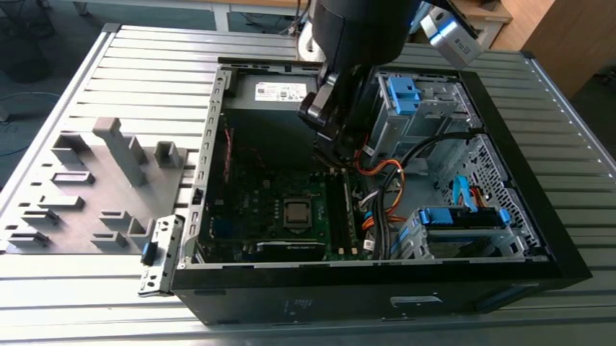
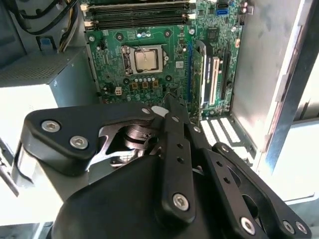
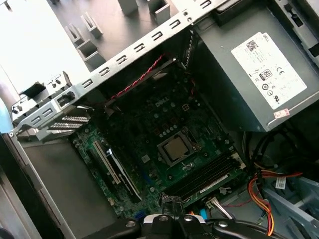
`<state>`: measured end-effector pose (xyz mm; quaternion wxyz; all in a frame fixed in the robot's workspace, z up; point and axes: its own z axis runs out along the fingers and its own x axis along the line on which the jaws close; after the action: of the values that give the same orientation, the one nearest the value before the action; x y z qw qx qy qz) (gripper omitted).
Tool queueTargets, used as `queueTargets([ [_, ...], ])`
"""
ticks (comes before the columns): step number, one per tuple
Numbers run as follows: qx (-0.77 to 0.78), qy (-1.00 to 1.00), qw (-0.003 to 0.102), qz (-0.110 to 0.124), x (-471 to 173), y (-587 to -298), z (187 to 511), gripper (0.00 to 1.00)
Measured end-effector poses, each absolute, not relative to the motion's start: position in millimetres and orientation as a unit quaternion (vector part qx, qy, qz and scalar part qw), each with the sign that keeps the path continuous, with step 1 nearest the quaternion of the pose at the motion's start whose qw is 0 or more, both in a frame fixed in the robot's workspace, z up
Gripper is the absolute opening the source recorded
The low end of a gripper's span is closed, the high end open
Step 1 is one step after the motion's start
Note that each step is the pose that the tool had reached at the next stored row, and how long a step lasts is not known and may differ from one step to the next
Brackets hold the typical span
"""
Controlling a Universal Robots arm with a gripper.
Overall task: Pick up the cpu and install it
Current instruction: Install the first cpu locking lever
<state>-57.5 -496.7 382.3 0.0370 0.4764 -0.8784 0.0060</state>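
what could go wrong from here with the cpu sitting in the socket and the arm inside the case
1. The cpu lies in its socket on the motherboard; if it is not seated flat, any push from above could damage the socket.
2. The gripper hangs inside the computer case close to the memory sticks; a sideways drift could knock them.
3. The orange cables run close beside the arm and could snag.

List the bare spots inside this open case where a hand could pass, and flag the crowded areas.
Free: open space above the motherboard, beside the gripper. Crowded: orange cables and blue drive bays at the exterior view's right. The cpu sits in its socket.
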Motion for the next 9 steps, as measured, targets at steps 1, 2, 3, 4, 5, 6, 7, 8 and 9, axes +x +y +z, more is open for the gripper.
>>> queueTargets([
  [1,0.482,-0.876,0.037,0.006,-57.5,-496.7,381.4,0.11],
  [2,0.487,-0.873,0.036,0.007,-57.5,-496.6,380.5,0.11],
  [3,0.492,-0.87,0.036,0.007,-57.5,-496.7,379.6,0.11],
  [4,0.497,-0.867,0.036,0.008,-57.5,-496.7,378.7,0.11],
  [5,0.503,-0.864,0.035,0.008,-57.5,-496.7,377.7,0.11],
  [6,0.508,-0.86,0.035,0.008,-57.5,-496.6,376.8,0.11],
  [7,0.513,-0.857,0.034,0.009,-57.5,-496.7,375.9,0.11],
  [8,0.519,-0.854,0.034,0.009,-57.5,-496.6,375.0,0.11],
  [9,0.524,-0.851,0.034,0.01,-57.5,-496.7,374.2,0.11],
])
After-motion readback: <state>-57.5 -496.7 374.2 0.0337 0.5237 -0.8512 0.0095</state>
